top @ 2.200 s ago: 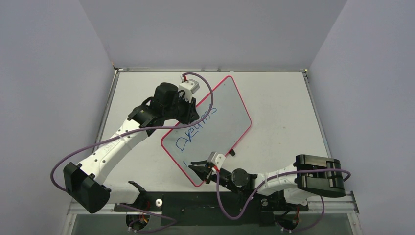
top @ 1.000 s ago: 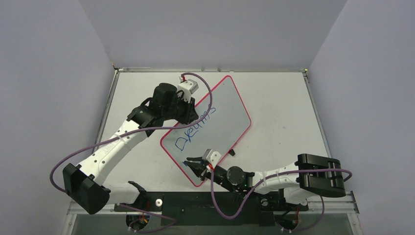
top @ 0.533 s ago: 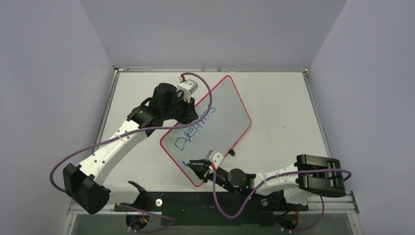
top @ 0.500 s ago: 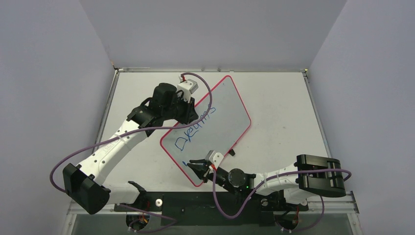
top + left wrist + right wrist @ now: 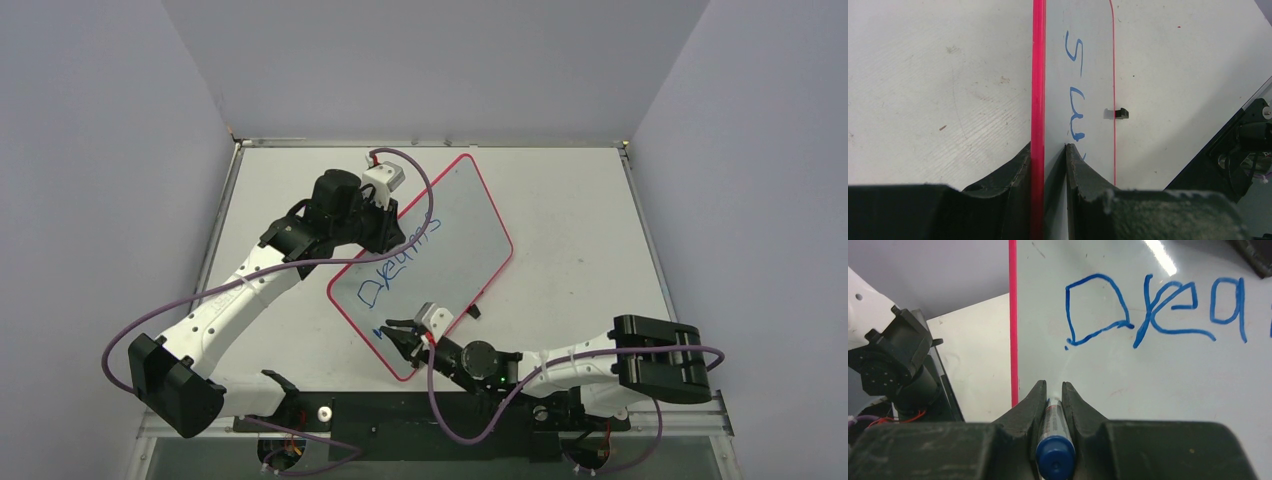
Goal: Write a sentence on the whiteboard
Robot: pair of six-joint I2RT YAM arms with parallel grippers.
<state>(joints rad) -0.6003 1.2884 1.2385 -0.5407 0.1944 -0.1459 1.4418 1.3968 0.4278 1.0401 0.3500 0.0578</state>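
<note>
The whiteboard [image 5: 450, 230], white with a thin red rim, lies tilted across the table. One line of the blue sentence [image 5: 398, 262] runs along it, beginning with a boxy "D" [image 5: 1095, 310]. My left gripper [image 5: 385, 228] is shut on the board's red edge [image 5: 1038, 100], one finger each side. My right gripper [image 5: 398, 340] is shut on a blue marker [image 5: 1054, 440], its tip against the board near the lower left corner, below the "D". A short blue mark [image 5: 381, 331] shows there.
Small black clips [image 5: 474, 312] sit on the board's near right edge; one shows in the left wrist view [image 5: 1120, 113]. The table's black front rail [image 5: 420, 410] and arm bases lie just below the board's corner. Grey walls enclose the table.
My right gripper has shifted slightly left and back along the board's lower corner with the marker, and a short blue mark has grown there. The left arm and board have not moved.
</note>
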